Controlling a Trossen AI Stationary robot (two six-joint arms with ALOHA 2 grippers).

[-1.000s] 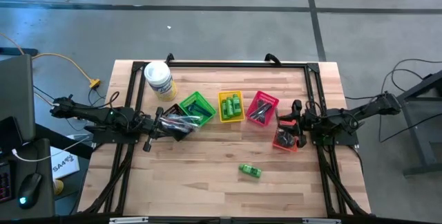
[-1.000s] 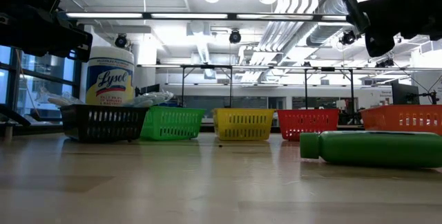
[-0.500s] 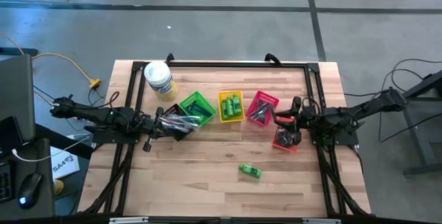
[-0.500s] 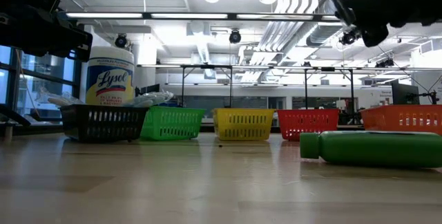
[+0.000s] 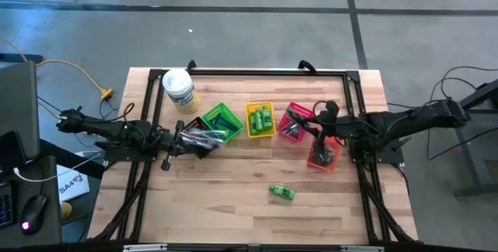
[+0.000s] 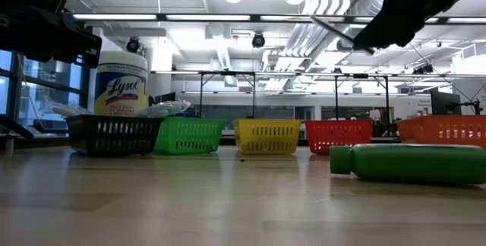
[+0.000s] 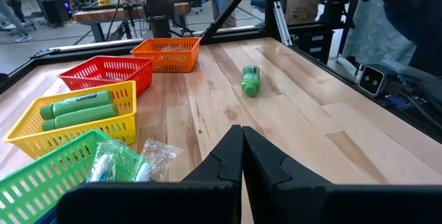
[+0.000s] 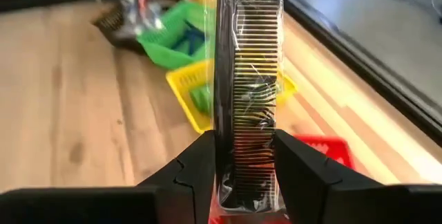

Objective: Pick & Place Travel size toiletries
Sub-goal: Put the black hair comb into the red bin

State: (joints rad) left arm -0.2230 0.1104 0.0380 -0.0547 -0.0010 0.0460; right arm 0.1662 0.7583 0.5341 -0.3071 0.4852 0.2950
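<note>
The wooden table (image 5: 233, 205) is carrying a white tub (image 5: 178, 89) at its ten o'clock corner and a row of baskets across the middle: black (image 5: 194, 130), green (image 5: 222, 120), yellow (image 5: 261, 119), red (image 5: 296, 120), and orange (image 5: 321, 153) at about three o'clock. The left gripper (image 7: 242, 156) is resting with fingers pressed together at nine o'clock, beside the black basket, holding nothing. The right gripper (image 8: 242, 156) is hovering between the red and orange baskets, its fingers partly apart and pinching a clear-wrapped dark comb (image 8: 247, 79) slanting out ahead of them. Green bottles (image 7: 72, 108) are lying in the yellow basket. One green bottle (image 5: 282, 192) is lying alone at five o'clock from the table's centre.
</note>
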